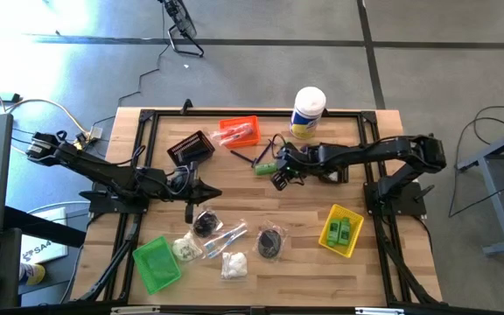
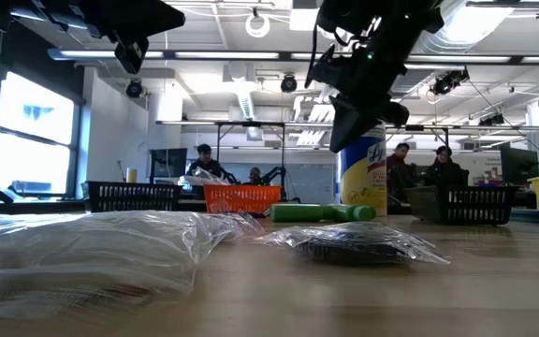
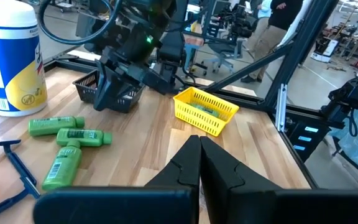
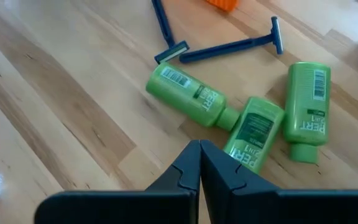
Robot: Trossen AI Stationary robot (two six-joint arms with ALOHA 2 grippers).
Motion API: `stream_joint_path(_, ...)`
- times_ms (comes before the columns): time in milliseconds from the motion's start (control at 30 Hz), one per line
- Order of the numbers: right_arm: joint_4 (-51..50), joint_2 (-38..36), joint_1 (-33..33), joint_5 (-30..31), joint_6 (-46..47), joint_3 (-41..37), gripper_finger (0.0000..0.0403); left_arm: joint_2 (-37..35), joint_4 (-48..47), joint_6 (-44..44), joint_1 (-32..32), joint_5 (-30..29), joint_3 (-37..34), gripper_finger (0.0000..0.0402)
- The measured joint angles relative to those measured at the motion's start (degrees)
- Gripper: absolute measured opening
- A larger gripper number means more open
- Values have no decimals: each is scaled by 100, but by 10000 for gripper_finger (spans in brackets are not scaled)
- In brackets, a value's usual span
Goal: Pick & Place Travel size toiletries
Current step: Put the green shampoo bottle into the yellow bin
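Right wrist view shows the right claw (image 4: 200, 149) pinched shut and empty, hovering just above three green bottles (image 4: 252, 132) lying on the desk (image 4: 61, 124) beside two blue razors (image 4: 232, 48). The bottles look light, rigid and slick, likely to roll; a grasp across the body's middle seems safest. The left claw (image 3: 199, 144) waits shut and empty near the black bin (image 1: 190, 148).

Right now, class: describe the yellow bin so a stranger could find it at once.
Start at the wooden table and go to its right side, by the right arm's base. The yellow bin sits there, green bottles inside; the green bin, across the table, is empty.
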Motion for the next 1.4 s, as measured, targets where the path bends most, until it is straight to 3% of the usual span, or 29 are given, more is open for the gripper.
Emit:
stream_joint_path(433,44,0,-4,28,-712,-2,2,2,-447,2,0,-11,0,0)
stream_joint_path(700,95,0,-4,51,-134,-2,2,7,-761,88,0,-174,0,0)
stream_joint_path(1067,57,0,-4,61,-105,-4,2,1,-732,352,-2,-57,0,0)
stream_joint_path(1233,57,2,-4,393,223,-4,2,-463,-719,897,2,-134,11,0)
stream_joint_path(1400,55,2,-42,431,345,-4,2,-902,-1469,798,0,-151,11,0)
